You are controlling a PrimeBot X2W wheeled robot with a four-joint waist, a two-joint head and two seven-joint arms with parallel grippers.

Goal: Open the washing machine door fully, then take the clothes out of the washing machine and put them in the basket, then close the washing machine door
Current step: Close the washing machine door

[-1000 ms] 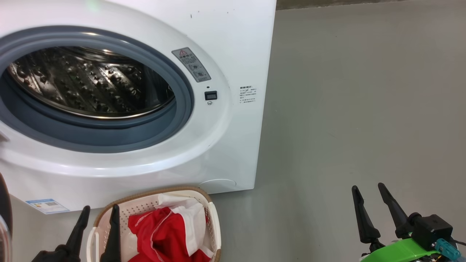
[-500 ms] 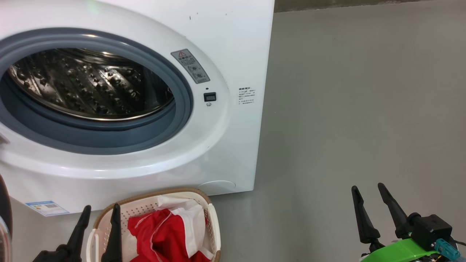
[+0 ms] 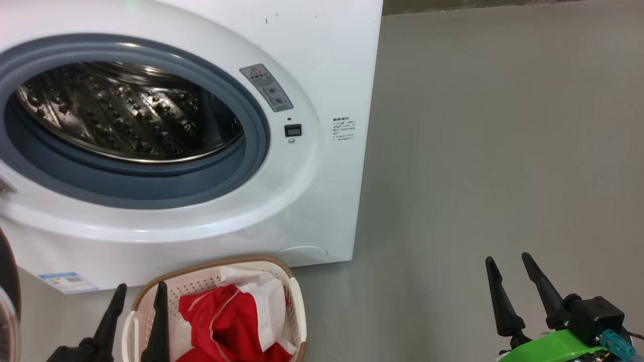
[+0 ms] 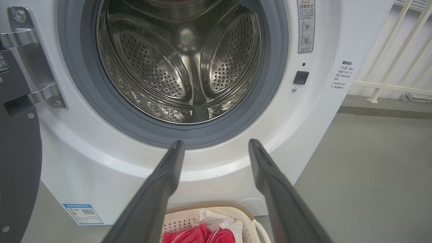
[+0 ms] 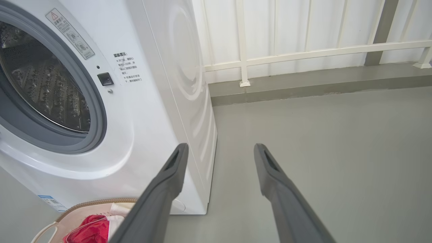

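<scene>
1. A grey floor [image 3: 478,151] is spread to the right of the washing machine [image 3: 322,60], and a white railing [image 5: 303,50] is seen behind it against a pale wall.
2. The washing machine door [image 4: 18,162] is swung out to the left on its metal hinge [image 4: 30,60], so the grey rubber seal [image 3: 151,186] and the perforated steel drum [image 4: 182,60] are exposed. No fabric is seen in the visible part of the drum.
3. The basket [image 3: 297,306] is set on the floor just in front of the machine, below the opening. The clothes [image 3: 226,322], red with white panels, are heaped inside it.
4. The left gripper [image 3: 141,285] is held at the basket's left edge with its fingers spread wide and nothing between them.
5. The right gripper [image 3: 507,257] is held well apart to the right, over bare floor, likewise spread wide and empty.
6. Compared with half a second ago, the machine, its warning label [image 3: 266,88] and the basket are displaced slightly to the right and upward in the head view. This is attributed to camera movement, as their arrangement is unaltered. Both grippers are found at the same places in that view, as wide as before.
</scene>
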